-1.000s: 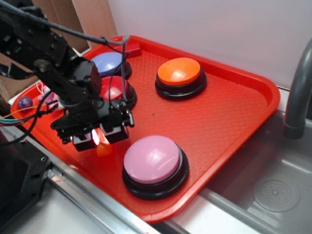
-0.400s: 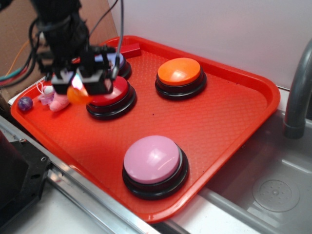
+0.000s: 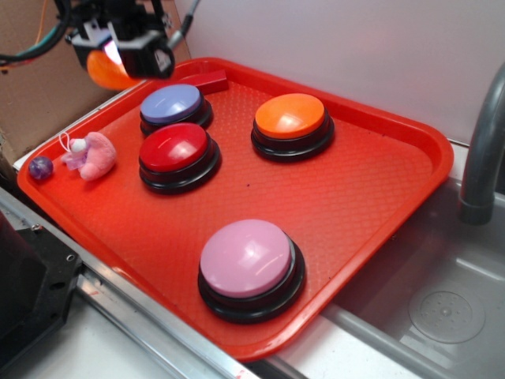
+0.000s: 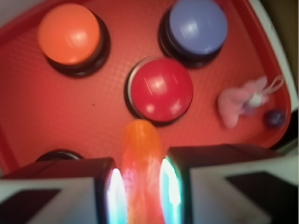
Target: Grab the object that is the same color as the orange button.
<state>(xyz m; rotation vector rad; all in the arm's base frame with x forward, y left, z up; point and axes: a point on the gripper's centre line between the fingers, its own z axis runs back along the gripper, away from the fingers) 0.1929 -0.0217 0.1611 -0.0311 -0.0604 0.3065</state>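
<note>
So my gripper is squeezed tight on the small shiny orange carrot-shaped toy, one jaw on each side of it. I hold it high in the air over the front left part of the red plastic tray. Far below me sit the big round orange button with a black base, the red button, the purple-blue button and the pink button. A fuzzy pink plush toy lies near the tray's left edge, beside a tiny purple ball, I think.
</note>
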